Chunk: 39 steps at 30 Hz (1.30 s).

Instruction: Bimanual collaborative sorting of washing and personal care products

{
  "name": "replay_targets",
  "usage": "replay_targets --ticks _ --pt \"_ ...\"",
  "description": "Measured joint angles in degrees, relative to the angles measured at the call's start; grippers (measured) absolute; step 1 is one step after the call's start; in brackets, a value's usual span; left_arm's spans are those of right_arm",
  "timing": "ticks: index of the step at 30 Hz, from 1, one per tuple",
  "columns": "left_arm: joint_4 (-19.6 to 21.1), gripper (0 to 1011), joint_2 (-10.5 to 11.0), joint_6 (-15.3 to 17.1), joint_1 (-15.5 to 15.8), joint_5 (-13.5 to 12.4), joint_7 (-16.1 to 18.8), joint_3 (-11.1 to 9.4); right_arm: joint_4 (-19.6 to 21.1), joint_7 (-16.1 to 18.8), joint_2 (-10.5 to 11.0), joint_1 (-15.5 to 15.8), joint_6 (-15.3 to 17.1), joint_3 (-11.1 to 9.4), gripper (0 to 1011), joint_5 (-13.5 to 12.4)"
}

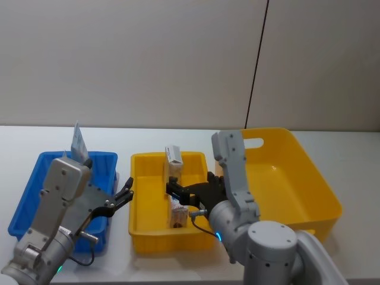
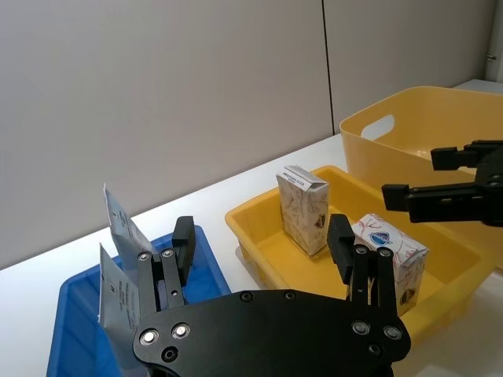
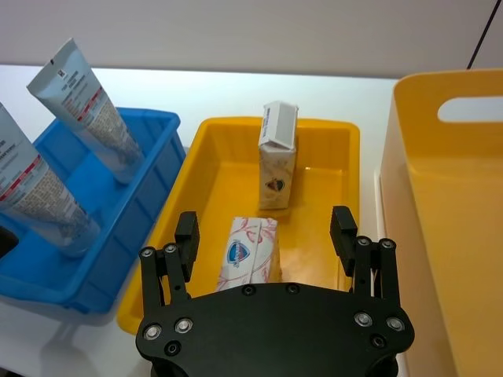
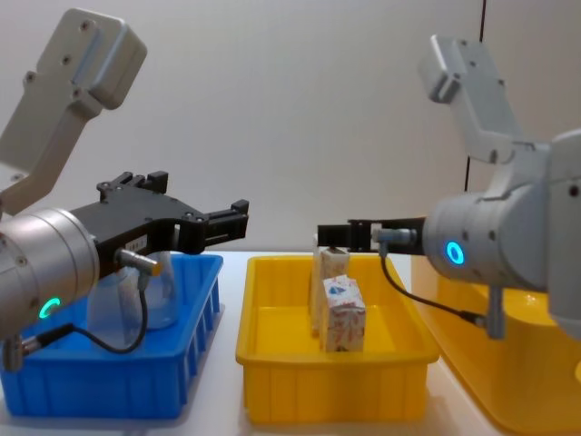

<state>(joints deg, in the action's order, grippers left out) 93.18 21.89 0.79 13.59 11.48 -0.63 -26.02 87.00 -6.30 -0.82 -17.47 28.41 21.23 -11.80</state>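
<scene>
Two white cartons stand in the small yellow tray (image 1: pixel 142 231): one upright at the back (image 1: pixel 174 155) (image 3: pixel 277 157), one nearer the front (image 1: pixel 178 215) (image 3: pixel 250 255) (image 4: pixel 343 313). Two pale squeeze tubes (image 3: pixel 90 106) (image 3: pixel 35 188) lean in the blue bin (image 1: pixel 35 196); one tube's tip (image 1: pixel 78 141) sticks up. My right gripper (image 1: pixel 175 190) (image 3: pixel 265 232) hovers open and empty above the tray, over the front carton. My left gripper (image 1: pixel 126 193) (image 2: pixel 263 243) (image 4: pixel 222 222) hangs open and empty above the blue bin's right edge, pointing toward the tray.
A large yellow bin (image 1: pixel 297 178) with a handle slot stands right of the tray, close against it. The three containers sit in a row on a white table with a grey wall behind. The two grippers face each other across a short gap.
</scene>
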Motion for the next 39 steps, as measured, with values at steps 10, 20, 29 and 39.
replay_targets --ticks 10,20,29,39 --pt "0.0 1001 0.0 0.0 0.0 0.0 0.0 0.0 -2.2 -1.4 -2.6 -2.1 5.6 -0.3 1002 -0.1" --pt "0.0 1001 0.0 0.0 0.0 0.0 0.0 0.0 -5.3 -2.2 -4.4 -4.7 10.2 -0.5 1002 0.0" --pt "0.0 1001 0.0 0.0 0.0 0.0 0.0 0.0 -8.5 -2.6 -5.4 -6.8 12.4 -0.8 1002 0.5" --pt "0.0 1001 0.0 0.0 0.0 0.0 0.0 0.0 -12.4 -2.6 -6.1 -9.0 13.4 -1.4 981 0.8"
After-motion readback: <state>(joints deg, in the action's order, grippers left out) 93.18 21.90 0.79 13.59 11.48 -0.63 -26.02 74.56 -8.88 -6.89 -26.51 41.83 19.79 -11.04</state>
